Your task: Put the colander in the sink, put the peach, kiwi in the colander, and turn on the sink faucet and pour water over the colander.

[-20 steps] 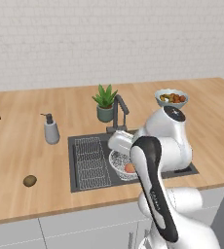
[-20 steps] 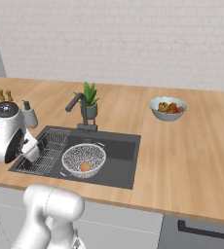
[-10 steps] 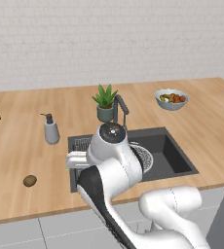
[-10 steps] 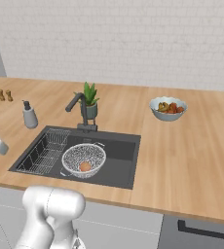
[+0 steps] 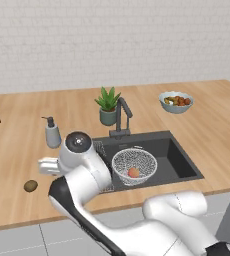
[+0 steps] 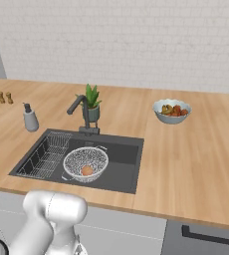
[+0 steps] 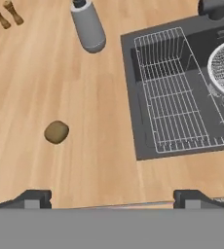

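Observation:
The silvery mesh colander (image 5: 133, 164) (image 6: 85, 162) sits in the dark grey sink (image 5: 179, 162) (image 6: 124, 162). The pinkish-orange peach (image 5: 133, 172) (image 6: 87, 170) lies inside it. The brown kiwi (image 5: 30, 186) (image 7: 56, 132) rests on the wooden counter, left of the sink. My gripper (image 7: 113, 198) hangs open and empty over that counter, up and to the right of the kiwi in the left base view, with its fingertips (image 7: 33, 198) wide apart. The dark sink faucet (image 5: 121, 116) (image 6: 81, 112) stands behind the basin, and no stream shows.
A wire rack (image 7: 177, 107) (image 6: 46, 157) fills the sink's left half. A grey soap pump bottle (image 5: 52, 134) (image 7: 88, 26) stands behind the kiwi. Two small shakers (image 7: 7, 13), a potted plant (image 5: 108, 106) and a pale fruit bowl (image 5: 175, 102) line the back.
My arm has swung left, from over the sink to above the counter near the kiwi. The gripper has stayed open. Colander and peach have not moved.

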Controlling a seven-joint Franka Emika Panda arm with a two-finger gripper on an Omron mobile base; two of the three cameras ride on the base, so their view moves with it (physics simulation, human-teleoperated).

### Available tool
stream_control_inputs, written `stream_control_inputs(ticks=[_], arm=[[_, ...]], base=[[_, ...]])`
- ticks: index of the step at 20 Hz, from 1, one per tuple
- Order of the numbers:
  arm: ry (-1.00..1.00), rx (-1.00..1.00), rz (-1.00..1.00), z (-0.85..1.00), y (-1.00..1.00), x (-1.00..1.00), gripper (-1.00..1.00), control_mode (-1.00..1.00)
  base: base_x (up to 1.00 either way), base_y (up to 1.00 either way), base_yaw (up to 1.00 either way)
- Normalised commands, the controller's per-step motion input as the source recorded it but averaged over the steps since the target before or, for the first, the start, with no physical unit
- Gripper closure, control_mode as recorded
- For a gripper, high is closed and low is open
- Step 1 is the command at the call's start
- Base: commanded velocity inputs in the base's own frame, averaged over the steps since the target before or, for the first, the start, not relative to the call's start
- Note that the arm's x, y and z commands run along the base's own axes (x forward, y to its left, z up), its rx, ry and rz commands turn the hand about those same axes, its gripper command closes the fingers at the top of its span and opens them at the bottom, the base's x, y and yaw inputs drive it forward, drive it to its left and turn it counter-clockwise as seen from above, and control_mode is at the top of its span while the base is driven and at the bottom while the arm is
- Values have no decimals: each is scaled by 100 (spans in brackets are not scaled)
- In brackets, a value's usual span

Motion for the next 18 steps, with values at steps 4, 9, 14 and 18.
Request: stream_control_inputs(ticks=[4, 9, 14, 18], arm=[[17, 0, -8, -45, 77, 58, -100, -100], [30, 0, -8, -42, 77, 61, -100, -100], [23, -3, -8, -48, 70, 58, -100, -100], [9, -1, -12, -53, 55, 46, -100, -100]], base=[[0, 0, 0], [0, 0, 0], [0, 0, 0], [0, 0, 0]])
